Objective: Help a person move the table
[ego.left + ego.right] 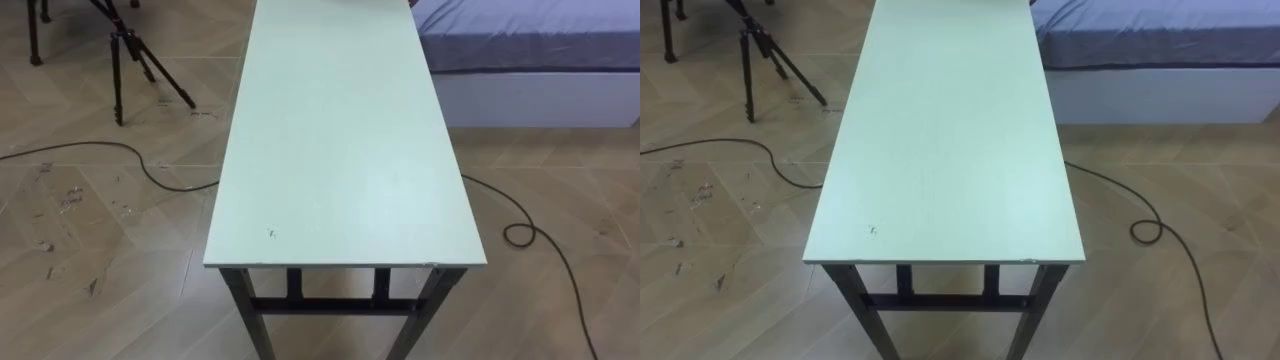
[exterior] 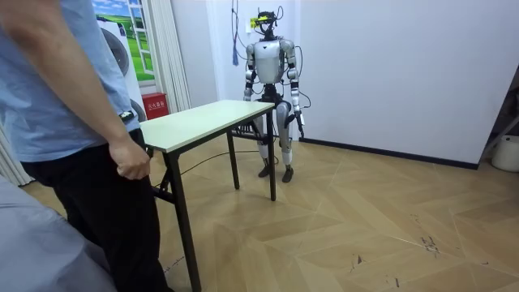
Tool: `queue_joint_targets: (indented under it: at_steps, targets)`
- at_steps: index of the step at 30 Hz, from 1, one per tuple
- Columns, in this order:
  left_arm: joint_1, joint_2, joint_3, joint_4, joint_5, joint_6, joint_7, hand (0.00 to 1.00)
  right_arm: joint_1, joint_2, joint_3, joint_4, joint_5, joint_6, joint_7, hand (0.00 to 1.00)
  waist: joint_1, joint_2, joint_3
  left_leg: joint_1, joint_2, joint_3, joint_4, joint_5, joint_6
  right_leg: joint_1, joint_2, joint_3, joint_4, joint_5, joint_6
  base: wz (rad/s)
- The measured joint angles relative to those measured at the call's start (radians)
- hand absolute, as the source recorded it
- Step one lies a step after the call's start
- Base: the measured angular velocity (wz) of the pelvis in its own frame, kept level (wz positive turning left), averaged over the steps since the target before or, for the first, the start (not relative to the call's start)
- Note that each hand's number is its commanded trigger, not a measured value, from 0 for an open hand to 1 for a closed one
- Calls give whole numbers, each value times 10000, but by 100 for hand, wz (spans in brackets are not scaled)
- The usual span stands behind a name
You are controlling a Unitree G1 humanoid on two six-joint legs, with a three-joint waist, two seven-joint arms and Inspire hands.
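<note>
Hanging at the robot's side, the left robot hand [image 2: 302,122] is apart from the table [image 2: 203,122] — grip cannot be told

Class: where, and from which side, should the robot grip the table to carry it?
Probably the near short edge of the table, close to both corners, from the robot's own end, reaching underneath: the top juts past the dark legs, and the person stands at the far end.

eye views: head-height, down along table [image 1: 345,150] | room view: far end, beside person [image 2: 49,97], facing robot | shared: table
</note>
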Motion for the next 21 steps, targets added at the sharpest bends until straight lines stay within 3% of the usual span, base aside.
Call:
queue_joint_targets:
  at_steps: [21]
  targets:
    - [31, 6, 59, 186, -115, -3, -236, 0, 49, -1, 14, 126, 3, 14, 145, 0, 4, -23, 4, 35, 1, 26, -8, 0, 0, 5, -5, 42, 8, 0, 0, 0]
